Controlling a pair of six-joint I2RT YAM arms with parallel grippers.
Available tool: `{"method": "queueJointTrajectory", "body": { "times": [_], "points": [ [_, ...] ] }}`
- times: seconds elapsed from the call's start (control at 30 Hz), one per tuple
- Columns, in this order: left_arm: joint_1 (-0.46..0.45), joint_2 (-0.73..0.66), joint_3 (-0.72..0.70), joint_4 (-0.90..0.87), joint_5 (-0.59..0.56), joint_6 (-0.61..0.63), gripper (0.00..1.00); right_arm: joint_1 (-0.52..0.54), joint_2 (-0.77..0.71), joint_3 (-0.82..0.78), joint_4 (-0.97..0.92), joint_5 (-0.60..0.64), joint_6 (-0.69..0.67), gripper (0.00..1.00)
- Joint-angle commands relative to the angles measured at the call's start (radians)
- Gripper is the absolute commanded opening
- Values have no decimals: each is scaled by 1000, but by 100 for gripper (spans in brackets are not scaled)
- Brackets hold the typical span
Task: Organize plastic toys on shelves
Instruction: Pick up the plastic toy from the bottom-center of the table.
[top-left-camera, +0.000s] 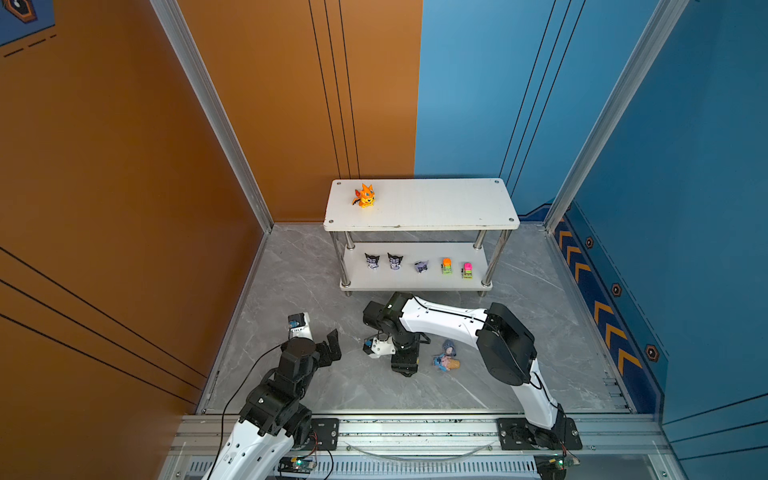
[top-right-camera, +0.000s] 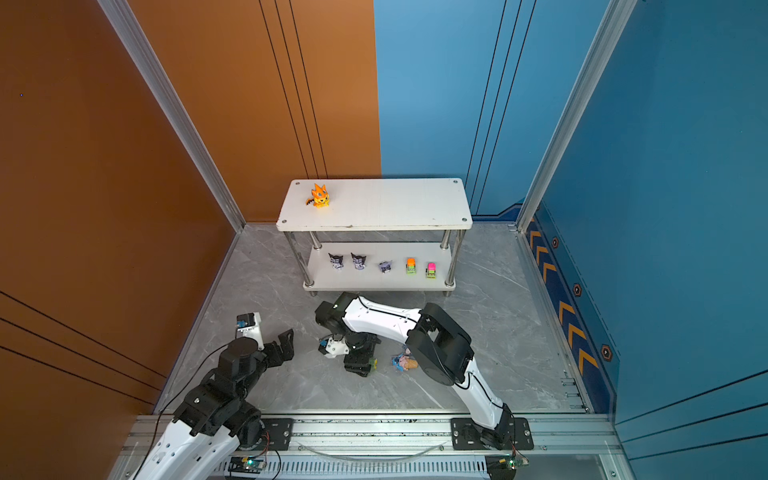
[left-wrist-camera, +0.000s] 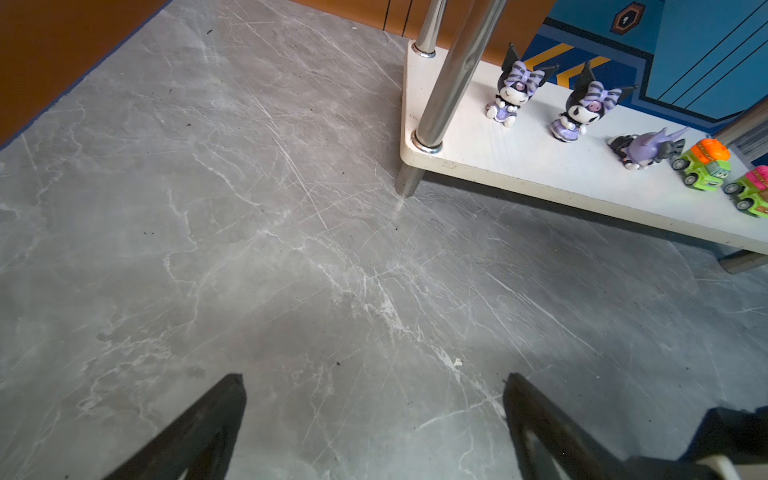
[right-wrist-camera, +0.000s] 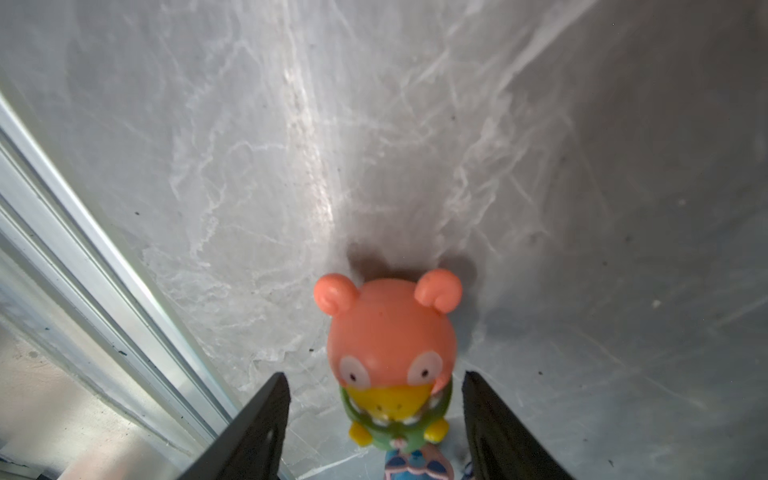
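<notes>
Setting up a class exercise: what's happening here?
The right gripper straddles a pink-yellow toy on the floor, jaws open, not yet gripping. The left gripper hangs open and empty. The shelves hold an orange dragon on top and five toys below; a blue toy lies on the floor.

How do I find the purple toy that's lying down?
Look at the white shelves at the back, then the lower board. Five toys line it; the purple toy is the middle one, between a horned doll and a green car, the only one on its side.
</notes>
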Motion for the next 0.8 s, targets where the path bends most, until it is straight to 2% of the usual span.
{"method": "queueJointTrajectory", "body": {
  "times": [0.0,0.37,0.6,0.77],
  "points": [
    [11,0,-16,20,36,12,98,7,21,34,-10,-24,-21,67],
    [22,-2,-20,24,54,13,98,9,42,29,24,-20,-5,60],
    [26,-1,-19,26,61,16,98,8,40,21,49,-11,8,51],
    [30,-2,-20,27,68,17,98,9,35,3,51,-2,14,56]
  ]
}}
